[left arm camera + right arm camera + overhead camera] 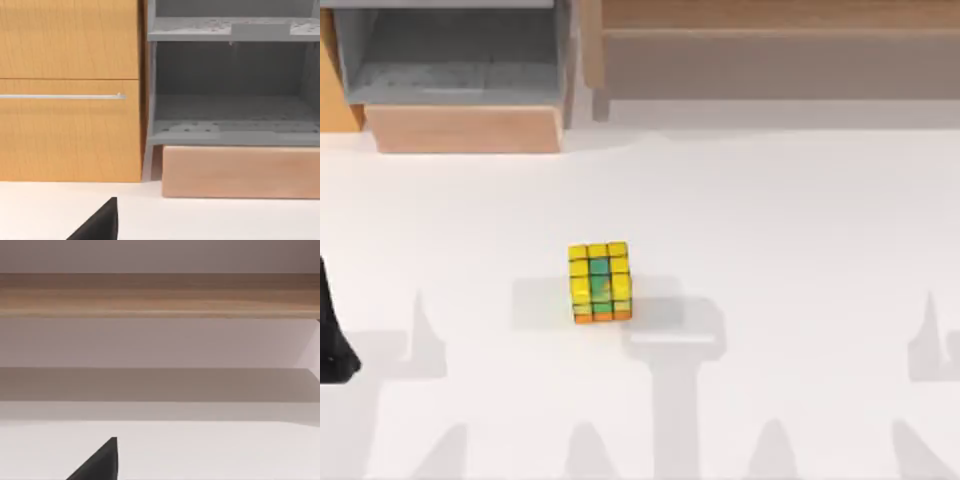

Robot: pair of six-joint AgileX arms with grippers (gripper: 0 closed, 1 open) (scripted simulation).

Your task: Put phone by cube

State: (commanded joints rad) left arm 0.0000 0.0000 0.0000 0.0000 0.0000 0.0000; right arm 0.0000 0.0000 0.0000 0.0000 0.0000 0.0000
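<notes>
1. The white, smooth table (770,220) spreads across the top view, crossed by grey shadows low in the frame.
2. At the upper left stands a grey open shelf unit (455,55) on a pale wooden base (465,128); a long wooden ledge (770,15) runs along the upper right.
3. The small puzzle cube (600,282), yellow with green tiles and an orange lower edge, sits just left of centre, nothing touching it.
4. A dark part of the left arm (332,345) shows at the left edge; whether either gripper is released or clenched, I cannot tell.
5. The left wrist view faces an orange-brown wooden cabinet front (70,90) with a slim metal handle (62,96).
</notes>
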